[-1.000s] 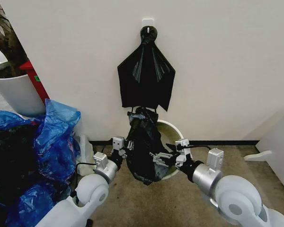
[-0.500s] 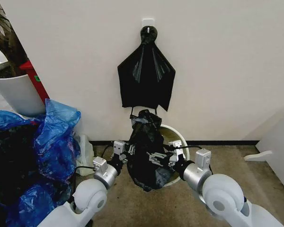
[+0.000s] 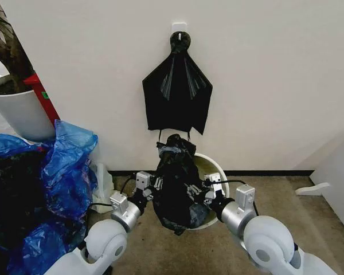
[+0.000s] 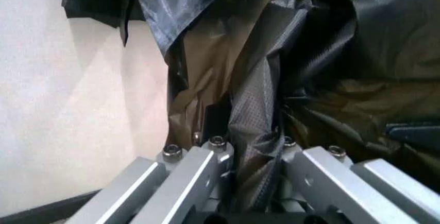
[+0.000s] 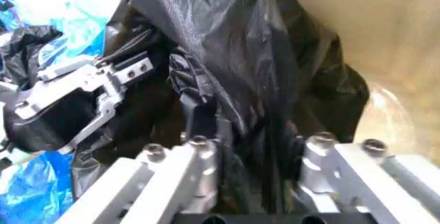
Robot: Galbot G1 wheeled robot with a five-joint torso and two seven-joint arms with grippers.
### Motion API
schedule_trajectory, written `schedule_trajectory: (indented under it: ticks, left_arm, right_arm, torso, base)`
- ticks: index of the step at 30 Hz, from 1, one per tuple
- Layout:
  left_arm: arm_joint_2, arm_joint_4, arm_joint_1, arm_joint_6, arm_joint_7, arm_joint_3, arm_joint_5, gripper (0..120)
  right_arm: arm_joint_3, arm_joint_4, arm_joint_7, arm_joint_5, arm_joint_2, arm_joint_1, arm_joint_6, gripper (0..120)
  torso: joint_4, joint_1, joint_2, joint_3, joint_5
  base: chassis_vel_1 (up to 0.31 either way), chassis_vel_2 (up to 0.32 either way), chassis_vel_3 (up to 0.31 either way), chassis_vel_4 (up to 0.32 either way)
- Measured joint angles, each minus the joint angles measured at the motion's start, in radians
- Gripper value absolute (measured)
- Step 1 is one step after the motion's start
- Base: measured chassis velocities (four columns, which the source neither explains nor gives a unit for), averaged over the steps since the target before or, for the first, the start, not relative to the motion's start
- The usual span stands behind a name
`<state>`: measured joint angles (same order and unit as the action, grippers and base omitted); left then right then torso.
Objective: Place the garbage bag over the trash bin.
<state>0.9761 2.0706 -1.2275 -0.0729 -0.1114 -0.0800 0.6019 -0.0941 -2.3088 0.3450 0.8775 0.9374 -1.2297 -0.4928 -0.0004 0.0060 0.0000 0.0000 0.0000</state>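
Against the white wall, both pincers — left pincer [image 3: 151, 186], right pincer [image 3: 202, 192] — pinch the garbage bag [image 3: 176, 183]; spread its mouth wide before lowering over the trash bin [image 3: 221, 169].

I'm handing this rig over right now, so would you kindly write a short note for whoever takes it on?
Left gripper: shut on the garbage bag, pinching its left side.
Right gripper: shut on the bag's right side.
The bag hangs bunched between the two grippers, in front of and partly over the trash bin, which stands on the floor against the wall.
Done: bag picked up and brought to the bin.
Left: the bag's mouth is not spread and not over the rim; open it, pull it down around the rim, then release.
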Motion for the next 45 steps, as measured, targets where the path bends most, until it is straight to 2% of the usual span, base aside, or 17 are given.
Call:
schedule_trajectory:
  ticks: [4, 15, 27, 32, 36, 41, 45]
  left_arm:
    - [-0.001, 0.002, -0.010, 0.002, -0.002, -0.010, -0.004, 3]
    - [0.008, -0.021, -0.034, 0.023, -0.025, -0.023, -0.052, 3]
    - [0.015, -0.048, -0.045, 0.050, -0.019, -0.029, -0.079, 3]
    - [0.012, -0.041, -0.071, 0.062, 0.037, -0.044, -0.060, 3]
    - [0.007, -0.038, -0.091, 0.073, 0.073, -0.050, -0.057, 3]
    - [0.003, -0.024, -0.128, 0.100, 0.157, -0.057, -0.070, 3]
    - [0.004, -0.012, -0.141, 0.112, 0.181, -0.057, -0.068, 3]
  right_arm:
    - [-0.005, -0.022, 0.037, -0.015, 0.003, -0.010, 0.003, 0]
    - [-0.043, -0.099, 0.083, -0.073, -0.006, -0.059, 0.004, 0]
    - [-0.194, -0.099, 0.082, -0.043, -0.028, -0.109, -0.001, 0]
    - [-0.265, -0.047, 0.067, -0.024, -0.045, -0.124, -0.004, 0]
    - [-0.283, -0.028, 0.059, -0.007, -0.060, -0.122, -0.007, 0]
    - [-0.298, 0.035, -0.018, 0.001, -0.102, -0.100, -0.016, 0]
    - [-0.308, 0.063, -0.080, 0.001, -0.128, -0.095, -0.029, 0]
  torso:
    - [0.0001, 0.000, 0.000, 0.000, 0.0000]
    - [0.0001, 0.000, 0.000, 0.000, 0.0001]
    - [0.0000, 0.000, 0.000, 0.000, 0.0000]
    - [0.0000, 0.000, 0.000, 0.000, 0.0002]
    - [0.0000, 0.000, 0.000, 0.000, 0.0002]
    - [0.0000, 0.000, 0.000, 0.000, 0.0003]
    - [0.0001, 0.000, 0.000, 0.000, 0.0001]
  base:
    - [0.000, 0.000, 0.000, 0.000]
    - [0.000, 0.000, 0.000, 0.000]
    - [0.000, 0.000, 0.000, 0.000]
    - [0.000, 0.000, 0.000, 0.000]
    - [0.000, 0.000, 0.000, 0.000]
    - [0.000, 0.000, 0.000, 0.000]
    - [0.000, 0.000, 0.000, 0.000]
